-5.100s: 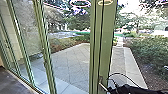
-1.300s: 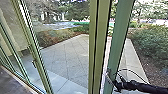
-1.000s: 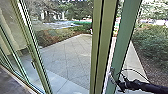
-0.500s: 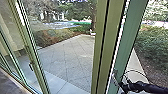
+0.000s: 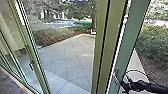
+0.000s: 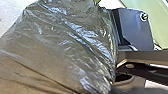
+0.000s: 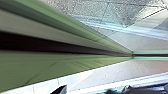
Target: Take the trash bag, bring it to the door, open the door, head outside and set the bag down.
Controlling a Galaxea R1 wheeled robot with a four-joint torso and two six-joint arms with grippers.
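The green-framed door (image 5: 132, 37) stands slightly open in the head view, a bright narrow gap between its edge and the fixed post (image 5: 106, 47). At its metal handle (image 5: 115, 75), low on the frame, is my right gripper (image 5: 120, 84), its arm coming in from the lower right; whether it grips the handle is unclear. In the left wrist view the translucent grey trash bag (image 6: 62, 47) shows large and close, brownish inside, beside my arm's dark plate. Green frame edges (image 7: 57, 62) run across the right wrist view.
Glass panels with green frames (image 5: 32, 55) stand at the left, one bearing a small dark handle (image 5: 31, 66). Beyond the glass lies a paved yard (image 5: 67, 57), with bushes (image 5: 155, 47) and a soil bed on the right and trees behind.
The camera has shifted. Since the earliest picture, the door has come away from its post and the gap has opened, my right arm staying at the handle.
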